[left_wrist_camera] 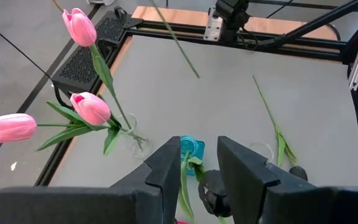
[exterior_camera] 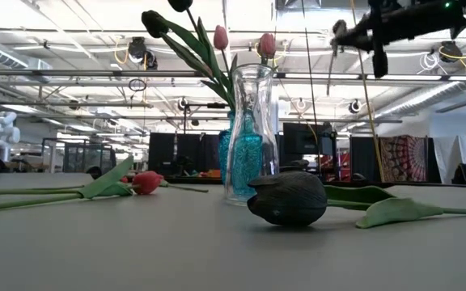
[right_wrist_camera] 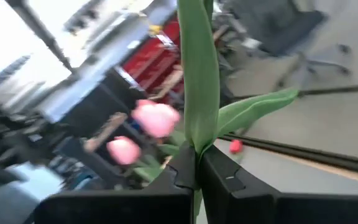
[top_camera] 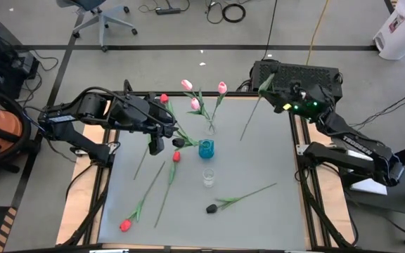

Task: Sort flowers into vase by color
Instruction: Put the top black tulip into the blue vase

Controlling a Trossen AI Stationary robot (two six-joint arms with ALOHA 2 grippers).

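My right gripper [top_camera: 264, 84] is over the table's far right corner, shut on a black flower. The flower's bare stem [top_camera: 250, 119] slants down toward the table's middle. My left gripper [top_camera: 156, 139] is open, left of the blue vase [top_camera: 206, 148], which holds black flowers. One of their stems [left_wrist_camera: 184, 177] passes between its fingers, beside a black head [left_wrist_camera: 213, 194]. Three pink flowers [top_camera: 204, 95] stand in a clear vase [top_camera: 210, 129]. A black flower [top_camera: 211, 208] and red flowers [top_camera: 125, 225] [top_camera: 176, 156] lie on the table. My right gripper pinches the flower between its two fingers where the leaves join the stem [right_wrist_camera: 196, 149]. The fingers point about level, and a long leaf [right_wrist_camera: 199, 68] stands up from them. The stem's free end [left_wrist_camera: 196, 74] hangs clear above the table. Whether my left gripper touches the stem between its fingers, I cannot tell.
A small empty clear glass [top_camera: 208, 176] stands just in front of the blue vase. A third red head [top_camera: 164, 98] shows by the left arm. The table's right half is bare except for the black flower's stem [top_camera: 255, 192]. Chairs, cables and a vacuum stand on the floor around.
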